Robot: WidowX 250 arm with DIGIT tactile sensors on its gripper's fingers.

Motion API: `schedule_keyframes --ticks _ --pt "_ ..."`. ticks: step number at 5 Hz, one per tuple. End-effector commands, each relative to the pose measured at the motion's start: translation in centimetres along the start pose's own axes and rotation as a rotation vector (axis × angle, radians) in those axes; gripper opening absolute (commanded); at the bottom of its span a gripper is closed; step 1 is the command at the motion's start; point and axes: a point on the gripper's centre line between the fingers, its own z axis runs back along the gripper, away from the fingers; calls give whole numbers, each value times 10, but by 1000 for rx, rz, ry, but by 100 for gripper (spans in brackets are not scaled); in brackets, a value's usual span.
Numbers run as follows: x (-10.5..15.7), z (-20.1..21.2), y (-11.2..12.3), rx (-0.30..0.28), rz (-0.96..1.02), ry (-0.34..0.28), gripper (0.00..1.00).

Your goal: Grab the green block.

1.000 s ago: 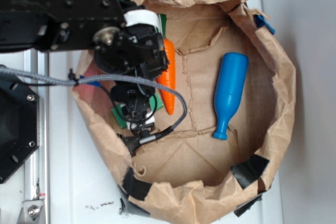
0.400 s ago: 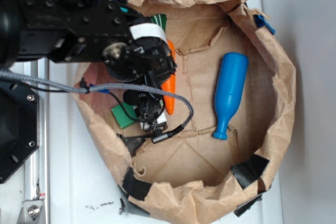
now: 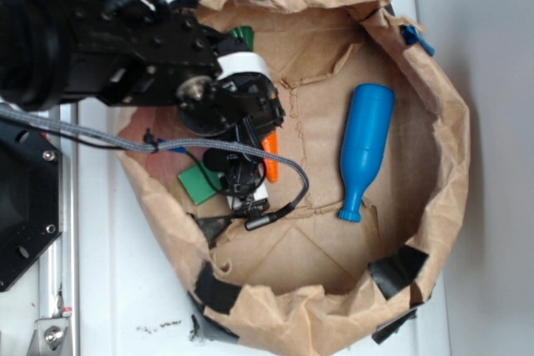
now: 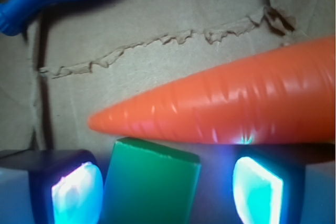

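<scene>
The black end effector (image 4: 167, 187) is being held open, nothing gripped, its lit pads (image 4: 76, 191) straddling the small flat green block (image 4: 149, 182). A clean descent is judged necessary, since the glossy orange plastic carrot (image 4: 226, 109) is lying just beside. The block is resting on brown creased paper (image 3: 334, 89) inside a crumpled paper ring on the white worktop (image 3: 125, 289).

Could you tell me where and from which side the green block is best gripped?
From above, across its two long flat sides: the green block lies flat between the open jaws of the gripper. Stay clear of the carrot tip just beyond its end.
</scene>
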Motion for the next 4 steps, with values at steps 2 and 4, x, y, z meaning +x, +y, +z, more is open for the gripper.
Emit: schedule_keyframes --ticks 2,4 --pt "6 2 10 11 -6 -50 0" --pt "5 6 9 23 -15 -53 0"
